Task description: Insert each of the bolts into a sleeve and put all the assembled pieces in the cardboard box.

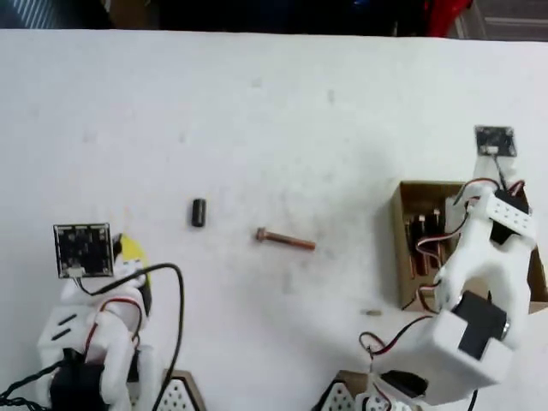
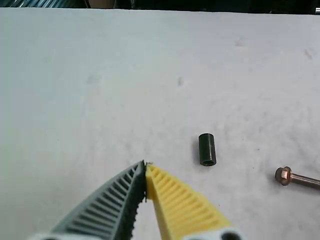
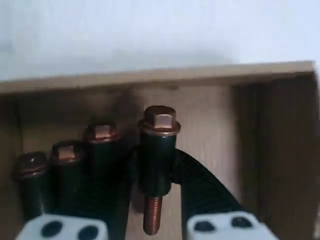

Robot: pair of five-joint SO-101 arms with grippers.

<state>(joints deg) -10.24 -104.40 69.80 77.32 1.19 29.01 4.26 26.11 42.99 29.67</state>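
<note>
I saw a black sleeve (image 1: 199, 212) lying on the table (image 1: 257, 111), a copper bolt (image 1: 285, 240) on its side nearby, the cardboard box (image 1: 401, 257) well apart, three sleeved bolts (image 3: 65, 175) side by side inside, a fourth sleeved bolt (image 3: 158, 150) clamped in my right end effector (image 3: 156, 165).

This looks like a robotics lab or a maker's workbench. A plain white tabletop (image 1: 282, 111) carries two small white printed arms. The left arm (image 1: 94, 334) stands at the near left corner and the right arm (image 1: 479, 300) toward the near right corner. Both show bare servo blocks, loose wiring (image 1: 180, 317) and uncovered camera boards (image 1: 82, 250). The goods are plain hardware: a copper-coloured bolt (image 1: 285, 240), a black sleeve (image 1: 199, 212) and, by the right edge, a cardboard box (image 1: 401, 248) of sleeved bolts (image 3: 157, 150).
</note>
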